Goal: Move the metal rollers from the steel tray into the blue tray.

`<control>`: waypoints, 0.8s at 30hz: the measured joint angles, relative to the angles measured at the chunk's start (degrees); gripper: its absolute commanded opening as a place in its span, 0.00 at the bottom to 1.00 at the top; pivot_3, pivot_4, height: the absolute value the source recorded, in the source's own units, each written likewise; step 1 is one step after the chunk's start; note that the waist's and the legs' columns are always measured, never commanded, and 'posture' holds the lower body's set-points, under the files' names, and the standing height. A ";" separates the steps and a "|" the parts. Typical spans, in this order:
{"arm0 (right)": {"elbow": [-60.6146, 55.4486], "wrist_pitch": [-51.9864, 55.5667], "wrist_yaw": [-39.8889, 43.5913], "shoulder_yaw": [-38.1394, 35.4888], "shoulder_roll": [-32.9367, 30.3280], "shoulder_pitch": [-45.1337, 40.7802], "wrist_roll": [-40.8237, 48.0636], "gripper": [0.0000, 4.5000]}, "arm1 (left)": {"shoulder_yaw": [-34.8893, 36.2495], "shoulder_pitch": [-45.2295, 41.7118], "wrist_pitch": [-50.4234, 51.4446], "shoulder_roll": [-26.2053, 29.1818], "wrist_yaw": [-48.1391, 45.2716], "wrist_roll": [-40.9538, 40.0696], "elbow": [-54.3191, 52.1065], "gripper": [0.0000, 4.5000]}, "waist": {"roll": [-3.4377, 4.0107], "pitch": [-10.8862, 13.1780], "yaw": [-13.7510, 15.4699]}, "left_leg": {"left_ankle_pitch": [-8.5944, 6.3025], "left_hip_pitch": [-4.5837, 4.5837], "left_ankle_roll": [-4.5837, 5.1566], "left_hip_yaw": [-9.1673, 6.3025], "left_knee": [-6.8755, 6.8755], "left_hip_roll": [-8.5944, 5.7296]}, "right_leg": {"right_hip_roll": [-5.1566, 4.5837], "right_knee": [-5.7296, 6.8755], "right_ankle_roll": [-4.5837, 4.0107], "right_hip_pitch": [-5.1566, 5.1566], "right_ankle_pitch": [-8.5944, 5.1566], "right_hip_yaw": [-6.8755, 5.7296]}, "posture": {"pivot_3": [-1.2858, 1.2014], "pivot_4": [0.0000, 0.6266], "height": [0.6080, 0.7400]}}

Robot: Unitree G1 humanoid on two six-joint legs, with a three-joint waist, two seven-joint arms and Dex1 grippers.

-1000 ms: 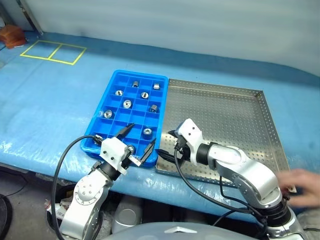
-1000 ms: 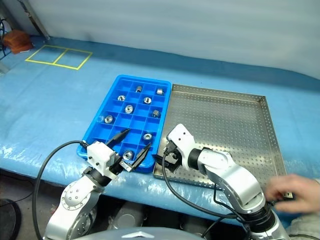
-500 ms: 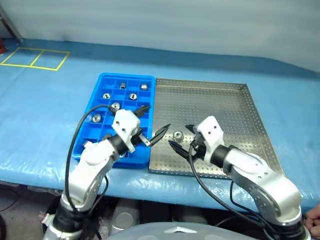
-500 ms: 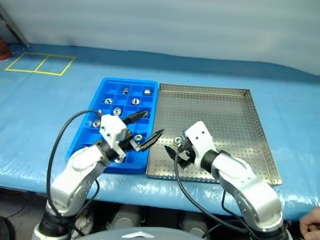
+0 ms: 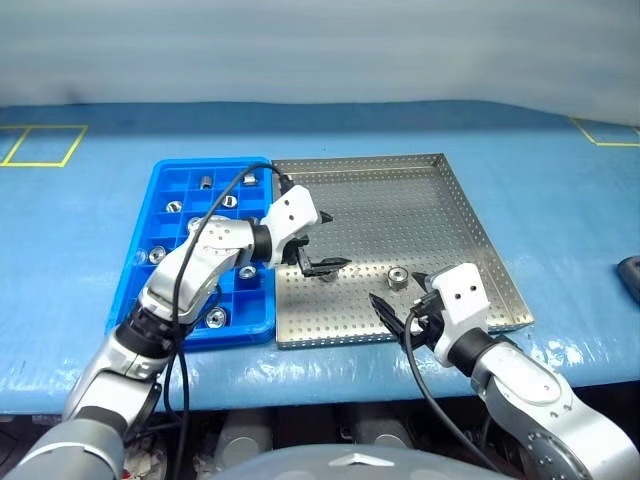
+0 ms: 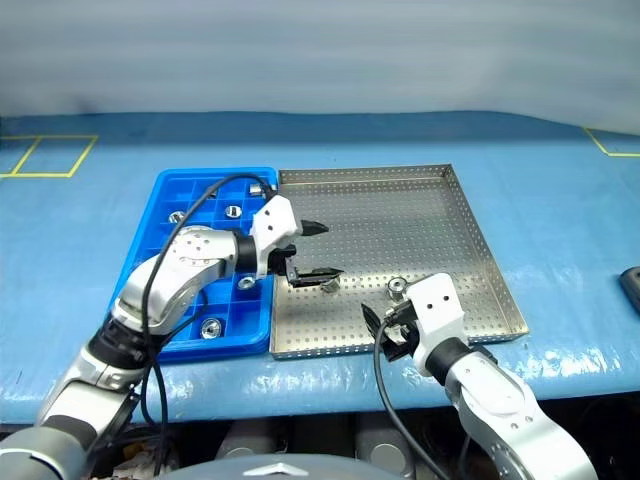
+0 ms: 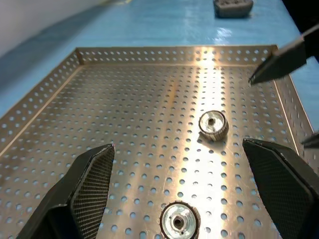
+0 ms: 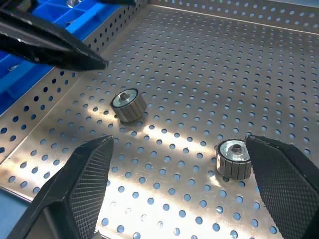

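The steel tray (image 5: 420,200) holds two metal rollers. One roller (image 7: 178,219) lies just below my left gripper (image 5: 335,240), which is open over the tray's left part beside the blue tray (image 5: 180,340). The other roller (image 5: 397,278) lies further right, just ahead of my right gripper (image 5: 398,292), which is open at the tray's near edge. Neither gripper touches a roller. The right wrist view has both rollers, one (image 8: 128,103) near the left gripper's finger and one (image 8: 234,158) close to my own right finger. Several rollers (image 5: 215,318) sit in the blue tray's compartments.
Both trays rest side by side on a blue table cover. A dark object (image 5: 630,275) lies at the far right edge. Yellow tape marks (image 5: 40,145) lie on the cover at the far left and far right. The steel tray's far half is bare.
The camera has swung right. My left gripper went from the blue tray's near edge to over the steel tray. The right gripper moved right along the steel tray's near edge. The person's hand has left view.
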 measured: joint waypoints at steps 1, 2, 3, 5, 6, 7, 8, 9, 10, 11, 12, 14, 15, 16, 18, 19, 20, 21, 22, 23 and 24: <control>0.00 -0.80 -0.72 0.00 -0.29 0.58 0.44 0.99 | -0.89 -1.32 -0.66 0.09 -1.24 0.79 2.04 1.00 | 0.00 0.00 -0.07 | 0.00 0.00 0.00 0.02 0.00 0.00 | 0.00 0.00 0.00 -0.01 0.00 0.02 | 0.47 0.24 1.00; -0.01 -1.38 -1.50 0.02 -0.45 0.99 0.72 0.99 | -1.64 -2.54 -1.29 0.09 -2.58 1.68 3.98 1.00 | 0.00 0.00 -0.15 | 0.00 0.00 0.01 0.04 0.00 0.00 | 0.00 0.00 0.00 -0.02 0.00 0.05 | 0.47 0.24 1.00; -0.01 -1.95 -2.21 0.04 -0.63 1.20 0.92 0.99 | -2.08 -3.37 -1.94 0.01 -3.62 2.28 5.41 1.00 | 0.00 0.00 -0.27 | 0.00 -0.01 0.01 0.08 -0.02 0.00 | 0.00 0.00 0.01 -0.05 0.01 0.09 | 0.46 0.24 1.00; -0.01 -3.37 -3.68 0.16 -1.51 1.45 1.54 0.99 | -3.60 -5.19 -3.41 -0.17 -5.69 3.92 8.79 1.00 | 0.00 0.00 -0.41 | -0.01 0.00 0.02 0.15 -0.07 0.00 | 0.00 -0.02 0.02 -0.07 0.01 0.15 | 0.46 0.24 1.00; -0.01 -3.81 -4.24 0.25 -1.79 1.61 1.77 0.99 | -4.10 -5.67 -3.93 -0.30 -6.63 4.51 10.23 1.00 | 0.00 0.00 -0.47 | -0.01 -0.01 0.02 0.16 -0.11 -0.01 | 0.00 -0.03 0.02 -0.08 0.01 0.16 | 0.46 0.24 1.00; -0.02 -4.68 -5.07 0.38 -2.05 2.18 2.08 0.99 | -4.57 -6.17 -4.49 -0.82 -7.61 4.87 12.06 1.00 | 0.00 0.00 -0.47 | -0.01 -0.01 0.02 0.17 -0.14 -0.01 | 0.00 -0.04 0.02 -0.09 0.01 0.17 | 0.46 0.24 1.00; -0.01 -5.24 -5.74 0.53 -2.34 2.61 2.55 0.99 | -5.08 -6.64 -5.03 -1.45 -8.49 5.48 13.91 1.00 | -0.01 0.00 -0.47 | -0.01 -0.01 0.02 0.19 -0.16 -0.01 | 0.01 -0.06 0.02 -0.09 0.01 0.17 | 0.45 0.24 1.00; -0.02 -5.91 -6.41 0.68 -2.59 3.01 2.87 0.99 | -5.57 -7.04 -5.23 -2.05 -9.31 6.01 15.47 1.00 | -0.01 0.00 -0.51 | -0.01 -0.03 0.02 0.21 -0.17 -0.01 | 0.01 -0.06 0.02 -0.12 0.01 0.18 | 0.45 0.24 1.00; -0.02 -6.35 -7.05 0.85 -2.73 3.32 3.04 0.99 | -6.18 -7.50 -5.19 -2.47 -10.30 6.19 16.76 1.00 | -0.01 0.01 -0.56 | -0.01 -0.04 0.02 0.22 -0.18 -0.01 | 0.01 -0.08 0.02 -0.12 0.01 0.18 | 0.45 0.24 1.00; -0.02 -7.04 -7.79 1.13 -2.85 3.49 3.24 0.99 | -6.61 -7.93 -5.33 -3.00 -11.40 6.55 18.13 1.00 | -0.01 0.01 -0.67 | -0.01 -0.04 0.03 0.24 -0.18 -0.01 | 0.01 -0.08 0.02 -0.14 0.01 0.21 | 0.44 0.24 1.00; -0.02 -7.63 -8.54 1.63 -3.07 3.48 3.45 0.99 | -7.39 -8.41 -5.67 -3.26 -12.18 7.16 19.53 1.00 | -0.02 0.01 -0.92 | -0.02 -0.04 0.04 0.24 -0.18 -0.01 | 0.01 -0.08 0.03 -0.14 0.01 0.23 | 0.44 0.24 1.00; -0.02 -8.74 -9.96 2.64 -3.74 4.05 3.91 0.99 | -8.34 -9.12 -6.87 -4.04 -13.26 8.84 22.71 1.00 | -0.02 0.00 -1.38 | -0.02 -0.03 0.04 0.25 -0.18 -0.01 | 0.01 -0.09 0.04 -0.13 0.01 0.26 | 0.44 0.24 1.00; -0.02 -9.24 -10.47 3.05 -3.90 4.48 4.04 0.99 | -8.46 -9.19 -7.23 -4.28 -13.67 9.31 23.80 1.00 | -0.02 0.01 -1.70 | -0.02 -0.04 0.04 0.25 -0.18 -0.01 | 0.01 -0.09 0.05 -0.15 0.02 0.27 | 0.44 0.24 1.00; -0.02 -9.73 -11.24 3.32 -3.94 4.97 4.17 0.99 | -8.67 -9.44 -7.95 -4.56 -13.97 10.02 25.19 1.00 | -0.02 0.01 -1.94 | -0.02 -0.03 0.04 0.25 -0.19 -0.01 | 0.01 -0.09 0.05 -0.15 0.02 0.29 | 0.44 0.24 1.00; -0.02 -10.78 -12.63 4.28 -4.16 5.55 4.40 0.99 | -9.44 -10.20 -9.68 -4.94 -14.57 12.10 27.82 1.00 | -0.02 0.01 -2.33 | -0.02 -0.02 0.04 0.27 -0.19 -0.01 | 0.02 -0.09 0.07 -0.15 0.03 0.33 | 0.43 0.24 1.00; -0.02 -11.11 -13.01 4.63 -4.22 5.59 4.56 0.99 | -9.62 -10.29 -10.40 -5.13 -14.85 12.92 28.46 1.00 | -0.02 0.01 -2.50 | -0.02 -0.01 0.05 0.29 -0.19 -0.01 | 0.02 -0.09 0.08 -0.15 0.04 0.35 | 0.43 0.24 1.00; -0.02 -11.64 -13.79 5.09 -4.32 5.66 4.76 0.99 | -9.78 -10.55 -11.39 -5.74 -15.23 13.73 29.90 1.00 | -0.02 0.01 -2.60 | -0.02 -0.01 0.05 0.30 -0.18 -0.01 | 0.03 -0.09 0.10 -0.14 0.04 0.37 | 0.43 0.24 1.00; -0.02 -11.95 -14.09 5.31 -4.43 5.66 4.92 0.99 | -9.86 -10.69 -11.85 -6.11 -15.39 13.99 30.56 1.00 | -0.03 0.01 -2.62 | -0.02 -0.02 0.05 0.31 -0.18 -0.01 | 0.02 -0.09 0.11 -0.15 0.05 0.38 | 0.43 0.24 1.00; -0.02 -12.22 -14.64 5.59 -4.62 5.64 5.02 0.99 | -10.17 -11.13 -12.72 -6.72 -15.71 14.97 31.93 1.00 | -0.04 0.01 -2.65 | -0.03 -0.02 0.06 0.32 -0.17 -0.01 | 0.02 -0.10 0.12 -0.15 0.06 0.40 | 0.43 0.24 1.00; -0.02 -12.36 -15.09 5.81 -4.75 5.64 5.11 1.00 | -10.47 -11.57 -13.48 -7.07 -15.93 15.77 33.03 0.96 | -0.04 0.01 -2.70 | -0.03 -0.02 0.07 0.35 -0.18 -0.01 | 0.02 -0.10 0.13 -0.16 0.06 0.43 | 0.43 0.24 1.00; -0.02 -12.48 -15.36 5.95 -4.79 5.64 5.17 1.00 | -10.51 -11.86 -14.17 -7.27 -16.16 16.09 33.87 0.91 | -0.04 0.01 -2.79 | -0.03 -0.02 0.08 0.36 -0.18 -0.01 | 0.02 -0.10 0.13 -0.17 0.06 0.45 | 0.43 0.24 1.00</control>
